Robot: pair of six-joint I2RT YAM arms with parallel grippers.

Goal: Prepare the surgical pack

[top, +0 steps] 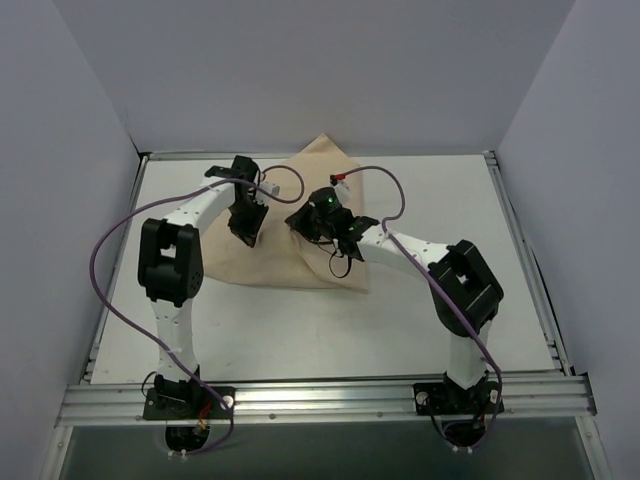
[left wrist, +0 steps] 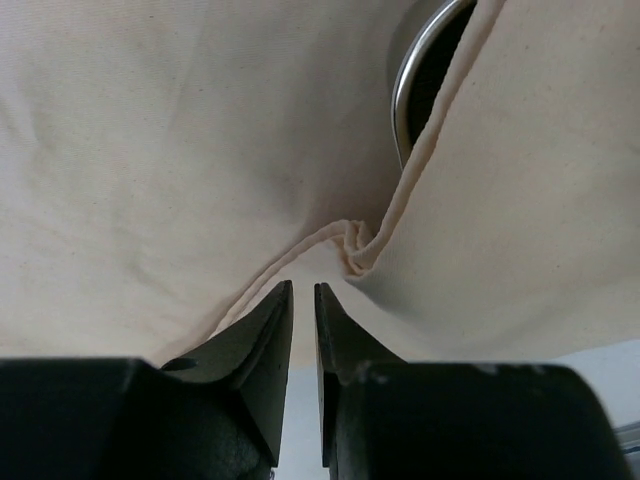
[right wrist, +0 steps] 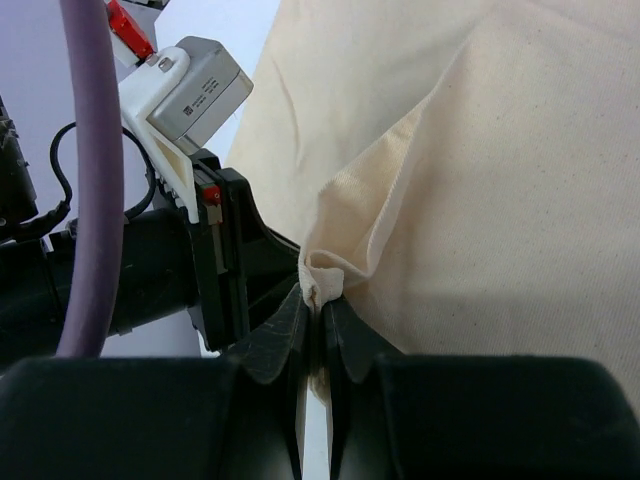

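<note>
Right gripper (right wrist: 318, 305) pinches cloth (right wrist: 500, 200) (left wrist shows tray (left wrist: 404, 95)).

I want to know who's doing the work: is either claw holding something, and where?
The right claw pinches a bunched fold at the edge of the beige cloth. The left claw holds nothing; its tips sit slightly apart.

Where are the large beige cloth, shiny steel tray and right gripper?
large beige cloth (top: 268, 263): top view, near flat part.
shiny steel tray (left wrist: 400, 90): left wrist view, curved rim.
right gripper (right wrist: 318, 300): right wrist view, between fingertips.
</note>
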